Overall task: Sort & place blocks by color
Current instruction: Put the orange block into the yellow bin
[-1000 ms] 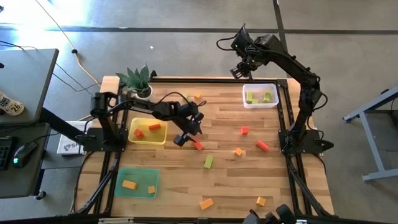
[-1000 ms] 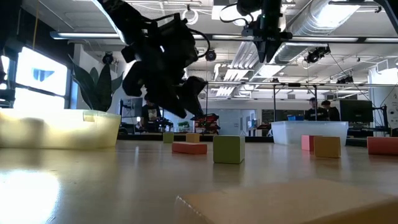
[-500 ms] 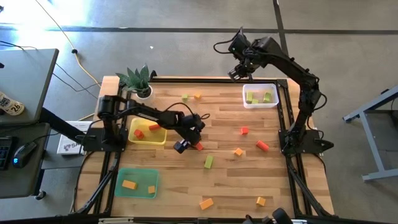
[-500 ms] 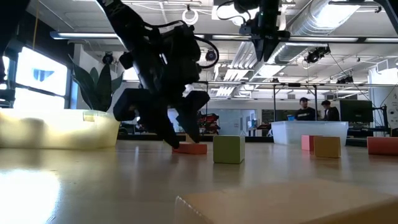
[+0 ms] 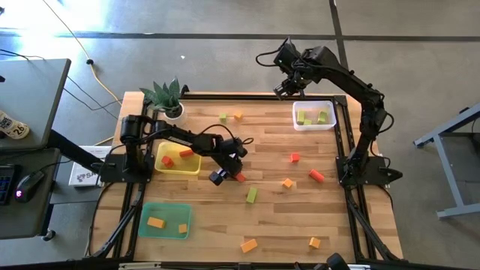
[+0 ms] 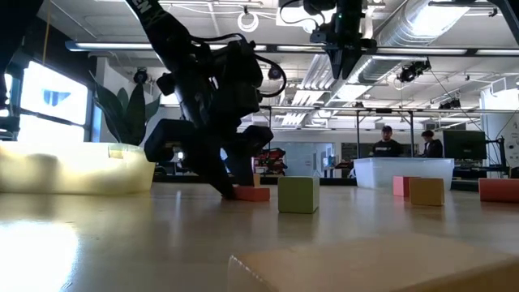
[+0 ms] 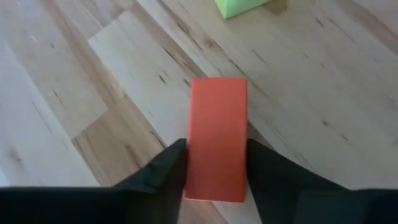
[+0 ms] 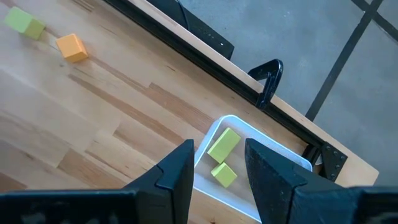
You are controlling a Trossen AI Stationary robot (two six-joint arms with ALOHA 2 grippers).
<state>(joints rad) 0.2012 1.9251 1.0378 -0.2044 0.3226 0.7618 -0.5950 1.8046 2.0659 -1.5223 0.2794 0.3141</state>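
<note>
A red oblong brick [image 7: 217, 124] lies flat on the wooden table [image 5: 270, 217], left of centre. My left gripper [image 5: 227, 175] is down at it, shut on its end; the low view shows this gripper [image 6: 233, 188] touching the table beside the brick [image 6: 251, 194]. My right gripper [image 5: 283, 88] hangs high over the far left corner of the clear tray [image 5: 313, 115], which holds light green blocks. Its fingers [image 8: 180, 168] stand apart with nothing between them. Loose blocks include a green one [image 5: 251, 195], an orange one [image 5: 287, 183] and two red ones [image 5: 295, 157], [image 5: 316, 175]. My left gripper pinches the red brick's two long sides [image 7: 194, 171] between its two fingers, at the end nearest the gripper. The fingers come slanting down from the table's left, and the brick's length runs on away from them. The brick lies flat on the table.
A yellow tray [image 5: 196, 163] with red blocks sits at the left, and a green tray [image 5: 166, 211] with orange blocks at the near left. More blocks lie at the far side [image 5: 223, 117], [image 5: 238, 115] and near edge [image 5: 248, 245], [image 5: 314, 242]. A potted plant [image 5: 166, 97] stands far left.
My left gripper has come down and toward the table's near edge onto the red brick. Its wide-open fingers have closed in on the brick's sides. The brick has stayed where it lay.
</note>
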